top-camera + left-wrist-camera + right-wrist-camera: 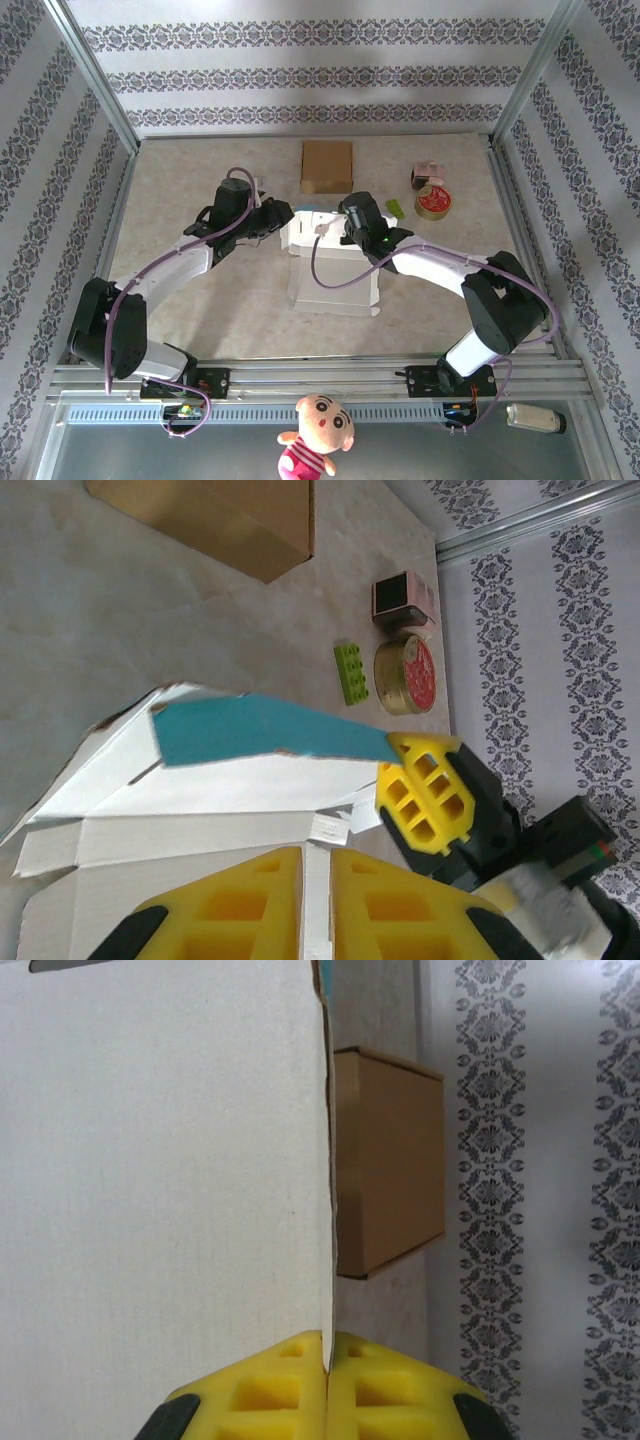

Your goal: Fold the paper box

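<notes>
Top view: the white paper box (335,275) lies partly unfolded at the centre of the table (200,320), between the two arms. Left gripper (304,868): yellow jaws slightly open and empty, above the box's far-left part. Right gripper (327,1348): jaws pinching the edge of a white flap whose other face is blue. Beyond the paper box stands a brown cardboard box (327,165). To the far right lie a green brick (393,207), a round red-lidded tin (432,202) and a small pink box (428,173).
</notes>
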